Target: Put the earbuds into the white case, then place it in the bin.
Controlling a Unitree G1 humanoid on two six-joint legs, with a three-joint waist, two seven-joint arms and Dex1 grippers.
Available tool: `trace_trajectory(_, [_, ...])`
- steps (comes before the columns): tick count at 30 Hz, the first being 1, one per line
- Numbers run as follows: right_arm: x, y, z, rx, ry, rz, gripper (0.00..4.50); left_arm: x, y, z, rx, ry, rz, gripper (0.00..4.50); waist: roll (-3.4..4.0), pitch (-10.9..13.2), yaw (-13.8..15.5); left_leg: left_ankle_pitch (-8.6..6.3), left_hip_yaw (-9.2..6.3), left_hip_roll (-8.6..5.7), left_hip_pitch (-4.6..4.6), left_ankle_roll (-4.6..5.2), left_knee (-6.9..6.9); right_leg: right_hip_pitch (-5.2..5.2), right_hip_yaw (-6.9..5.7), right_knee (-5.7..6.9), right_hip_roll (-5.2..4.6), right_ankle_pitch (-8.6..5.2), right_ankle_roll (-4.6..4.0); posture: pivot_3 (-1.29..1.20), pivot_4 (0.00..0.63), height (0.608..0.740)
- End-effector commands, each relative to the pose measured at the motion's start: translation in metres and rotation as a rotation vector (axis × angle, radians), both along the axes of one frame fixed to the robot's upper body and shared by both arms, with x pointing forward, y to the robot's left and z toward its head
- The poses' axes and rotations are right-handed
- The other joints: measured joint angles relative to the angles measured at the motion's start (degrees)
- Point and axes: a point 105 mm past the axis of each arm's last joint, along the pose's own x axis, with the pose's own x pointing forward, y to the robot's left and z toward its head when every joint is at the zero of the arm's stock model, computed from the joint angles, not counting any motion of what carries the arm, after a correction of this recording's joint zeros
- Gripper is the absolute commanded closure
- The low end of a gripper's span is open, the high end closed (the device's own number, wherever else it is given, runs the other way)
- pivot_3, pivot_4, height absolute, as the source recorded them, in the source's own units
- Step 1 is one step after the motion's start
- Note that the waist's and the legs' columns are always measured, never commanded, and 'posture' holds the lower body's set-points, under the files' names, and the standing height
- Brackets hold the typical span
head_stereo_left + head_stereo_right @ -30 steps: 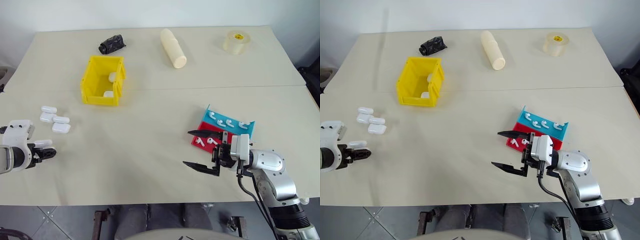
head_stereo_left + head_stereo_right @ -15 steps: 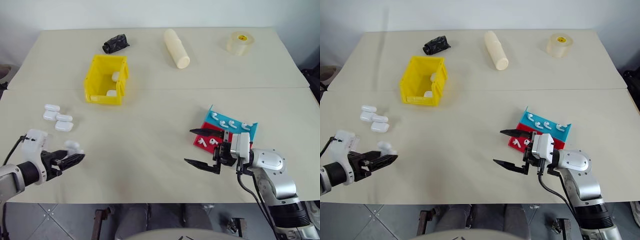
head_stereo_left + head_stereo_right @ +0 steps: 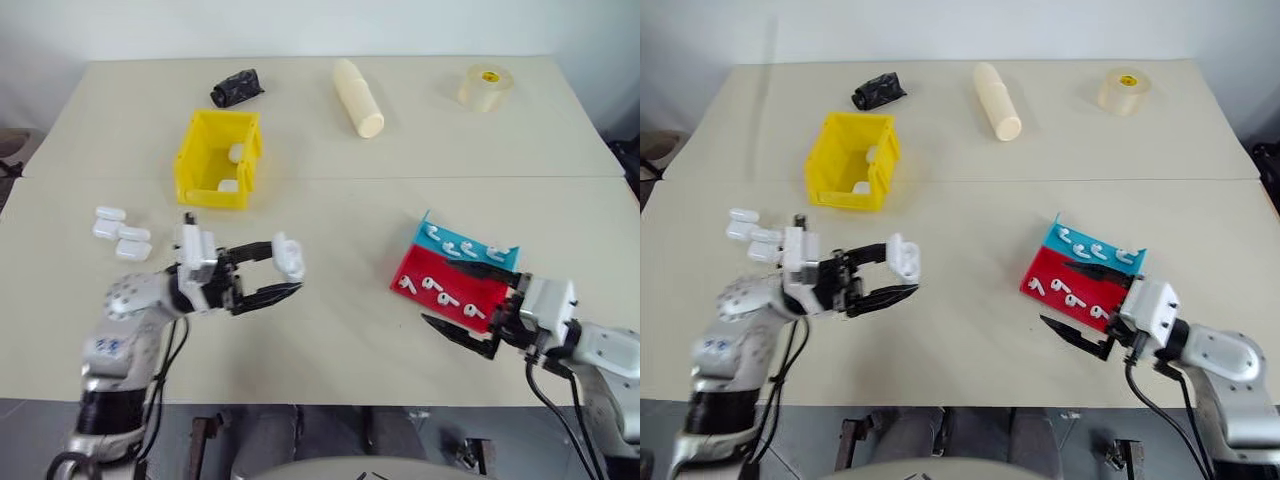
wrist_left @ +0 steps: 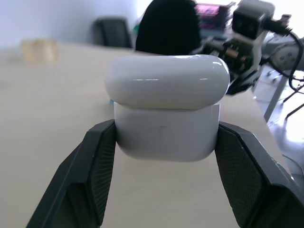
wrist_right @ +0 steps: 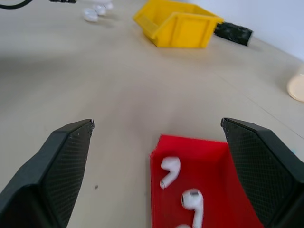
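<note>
We've got the white case (image 3: pixel 289 256) clamped in our left gripper (image 3: pixel 282 274), lid cracked; right gripper (image 3: pixel 460 300) hangs wide apart over the earbuds (image 3: pixel 430 286). Loading's left, then the yellow bin (image 3: pixel 193 172) at 11 o'clock.

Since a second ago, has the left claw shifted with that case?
Yes. The left claw, shut on the white case, has swung rightward from beside the spare cases toward the table's middle, now below the yellow bin.

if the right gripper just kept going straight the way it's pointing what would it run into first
Probably the red tray: it lies just ahead, between the open right gripper's jaws. Farther along lies the yellow bin, though depth is hard to judge.
</note>
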Motion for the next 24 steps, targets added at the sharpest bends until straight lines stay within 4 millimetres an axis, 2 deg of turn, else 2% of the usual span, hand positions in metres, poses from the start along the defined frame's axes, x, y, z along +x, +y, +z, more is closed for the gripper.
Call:
trace_trajectory(1, [-0.014,-0.012,0.016,-0.02,-0.06,-0.088,0.0,0.002,-0.016,0.0,-0.018,-0.094,-0.074,1.73,-0.04,0.0,0.0,0.0,0.0,-0.02,0.0,0.02,0.0,0.01,0.0,0.0,0.0,0.01,0.02,0.0,0.15,0.74])
trace_trajectory(8, [-0.042,-0.045,0.008,-0.043,0.01,-0.309,0.0,-0.004,-0.047,-0.016,-0.066,-0.149,-0.183,1.73,-0.05,0.0,-0.1,0.0,0.1,-0.08,0.03,0.09,0.0,0.02,0.08,-0.02,0.02,0.04,0.07,0.0,0.15,0.74])
trace_trajectory(11, [-0.053,-0.053,0.003,-0.051,0.052,-0.36,0.0,-0.007,-0.057,-0.02,-0.089,-0.185,-0.18,1.73,-0.06,0.0,0.0,-0.01,0.11,-0.07,0.05,0.1,0.0,0.04,0.1,-0.03,0.03,0.04,0.07,0.0,0.15,0.74])
trace_trajectory(14, [-0.054,-0.055,0.005,-0.047,0.075,-0.388,0.0,-0.011,-0.063,-0.024,-0.102,-0.203,-0.184,1.73,-0.06,0.0,-0.1,-0.02,0.14,-0.06,0.07,0.13,0.0,0.04,0.17,-0.04,0.02,0.05,0.1,0.0,0.15,0.74])
trace_trajectory(20, [-0.037,-0.04,0.013,-0.07,0.22,-0.351,0.0,-0.015,-0.065,-0.029,-0.09,-0.204,-0.209,1.73,-0.05,0.0,-0.1,-0.01,0.16,0.0,0.09,0.14,0.01,0.04,0.2,-0.02,0.03,0.05,0.1,0.0,0.15,0.74])
trace_trajectory(22, [-0.024,-0.032,0.015,-0.12,0.301,-0.334,0.0,-0.015,-0.065,-0.03,-0.087,-0.202,-0.208,1.73,-0.05,0.0,-0.1,0.0,0.17,0.01,0.08,0.16,0.04,0.04,0.21,-0.02,0.01,0.06,0.11,0.0,0.15,0.74])
trace_trajectory(24, [-0.004,-0.027,0.022,-0.167,0.369,-0.344,0.0,-0.015,-0.065,-0.031,-0.08,-0.199,-0.204,1.73,-0.08,0.0,-0.2,0.0,0.16,0.01,0.07,0.17,0.06,0.05,0.19,-0.03,0.02,0.07,0.12,0.0,0.15,0.74])
